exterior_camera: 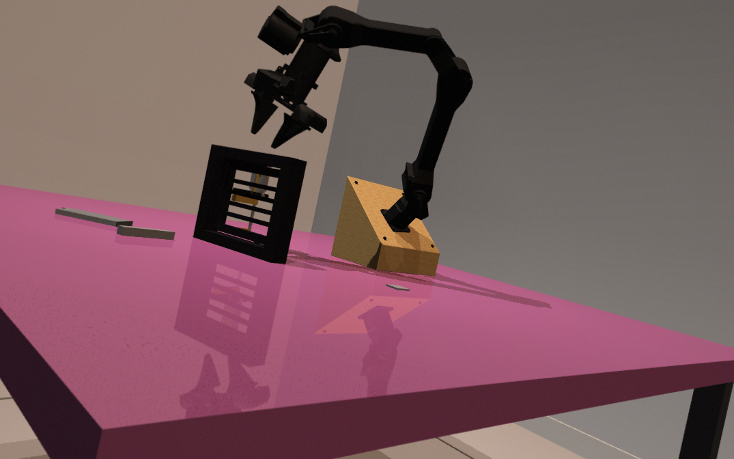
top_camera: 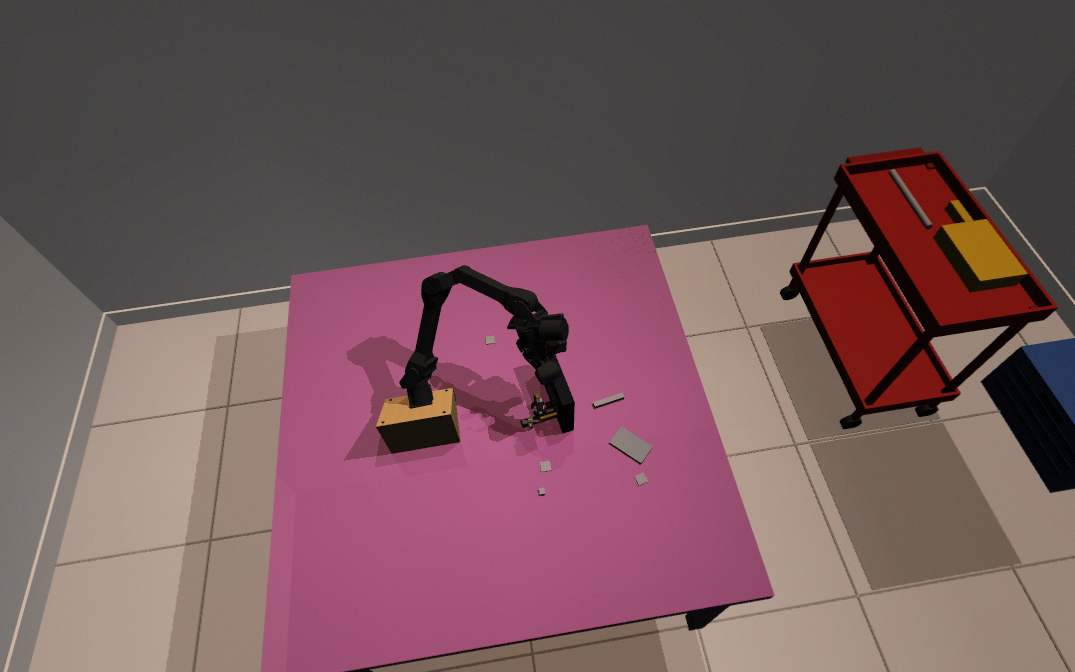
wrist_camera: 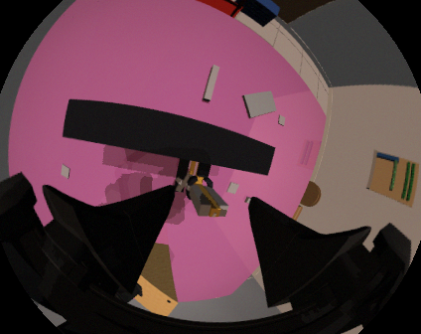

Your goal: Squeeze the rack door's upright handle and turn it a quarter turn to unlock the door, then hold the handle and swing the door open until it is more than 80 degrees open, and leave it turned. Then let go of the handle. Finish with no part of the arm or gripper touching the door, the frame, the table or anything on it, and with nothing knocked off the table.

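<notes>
Gripper fingers are standing spread with nothing between them, and the gripper point(top_camera: 548, 368) point(exterior_camera: 264, 140) point(wrist_camera: 212, 198) is hovering above the rack frame point(top_camera: 564, 409) point(exterior_camera: 295, 210) point(wrist_camera: 167, 131), pointing down at a slant. Its target, the grey-and-yellow handle point(top_camera: 528, 423) point(exterior_camera: 263, 182) point(wrist_camera: 210, 199), is sitting on the side of the frame facing the wooden base block point(top_camera: 420, 429) point(exterior_camera: 406, 259) point(wrist_camera: 158, 296), lower than the fingertips and untouched. Behind the frame in the exterior view, the slatted door point(exterior_camera: 241, 182) is appearing closed, so the job is probably still waiting for its first squeeze. Coming straight down from here could be risking a fingertip striking the frame's top, because the fingers are hanging so near that edge. Approaching off-centre could be catching one finger on the handle's bracket, leaving a lopsided pinch that slips during the quarter turn. Pulling before the turn is finishing would likely be straining against the lock and dragging the whole rack across the pink table point(top_camera: 357, 567) point(exterior_camera: 415, 341) point(wrist_camera: 112, 60). Swinging wide later, the door or wrist could be brushing the small grey tile point(top_camera: 544, 465) point(wrist_camera: 232, 188) lying near the handle side. No brand, label or writing is showing legibly anywhere.
</notes>
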